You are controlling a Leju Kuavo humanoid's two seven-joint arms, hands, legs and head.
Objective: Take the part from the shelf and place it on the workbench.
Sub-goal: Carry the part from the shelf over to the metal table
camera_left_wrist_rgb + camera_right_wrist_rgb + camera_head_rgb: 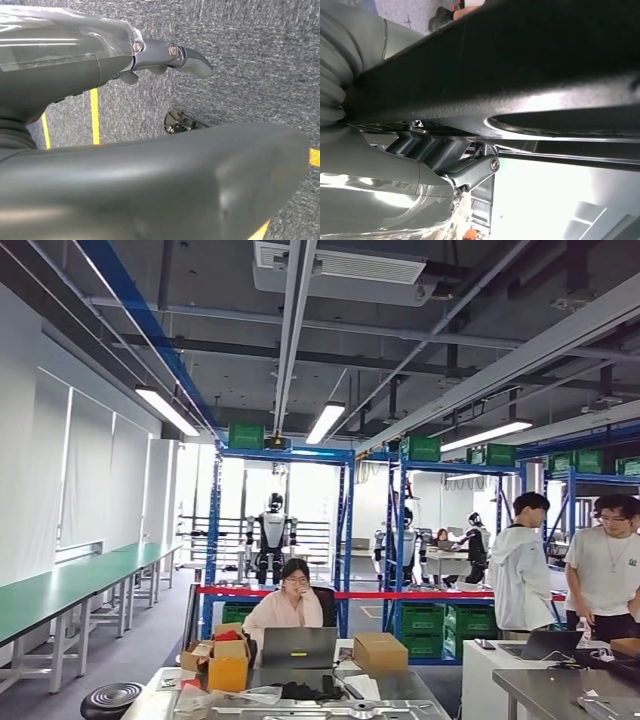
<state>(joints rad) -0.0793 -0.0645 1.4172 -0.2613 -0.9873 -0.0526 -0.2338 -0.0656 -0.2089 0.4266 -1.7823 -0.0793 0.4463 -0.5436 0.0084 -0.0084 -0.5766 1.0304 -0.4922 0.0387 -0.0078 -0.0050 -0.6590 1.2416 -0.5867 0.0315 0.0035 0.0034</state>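
Left hand (113,75) over grey carpet; right hand (395,190) against dark part (531,65)

The hall is lit evenly by ceiling strip lights (324,423), and the far windows (313,495) are blown out to white. In the left wrist view, the nearest dark surface is badly defocused, while the grey carpet (245,60) is rendered sharply. Strong backlight and deep black shadow are seen in the right wrist view.

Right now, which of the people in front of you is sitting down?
The person in the pink top, seated behind the open laptop. The other two, in white tops, stand at the right.
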